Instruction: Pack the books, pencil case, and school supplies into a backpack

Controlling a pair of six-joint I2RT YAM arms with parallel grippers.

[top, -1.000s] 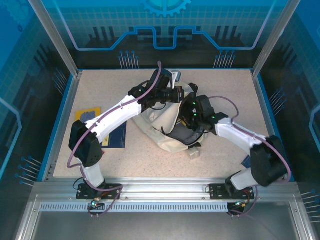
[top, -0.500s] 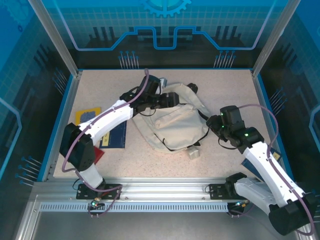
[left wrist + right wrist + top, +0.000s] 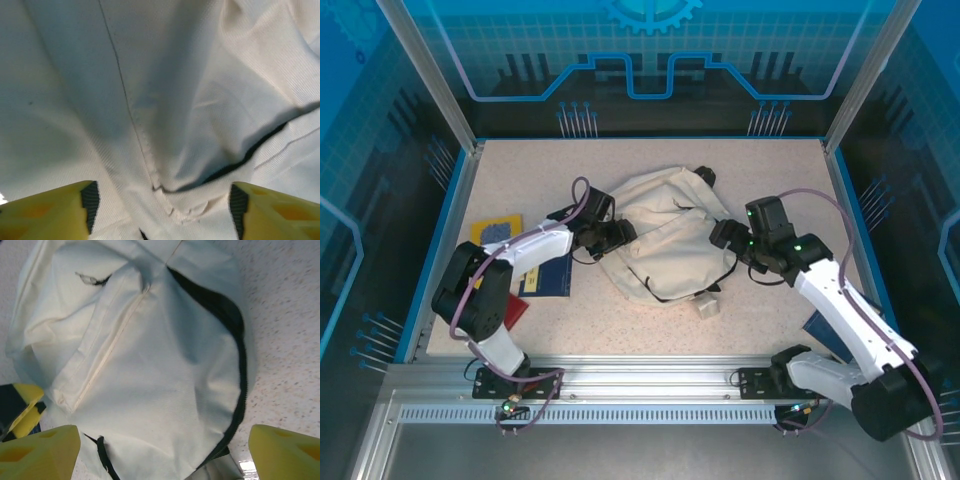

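Flanking the backpack (image 3: 670,250) edges: left claw (image 3: 621,233), right claw (image 3: 718,236) (both spread open).

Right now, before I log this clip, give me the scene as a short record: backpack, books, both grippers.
backpack: soft cream-white fabric backpack, lying mid-table on the speckled tabletop
books: flat yellow book and flat dark navy book, on the table left of the backpack, outside it
left gripper: open, at the backpack's left edge, facing its fabric
right gripper: open, at the backpack's right edge, holding nothing
tag: small beige tag, at the backpack's near edge
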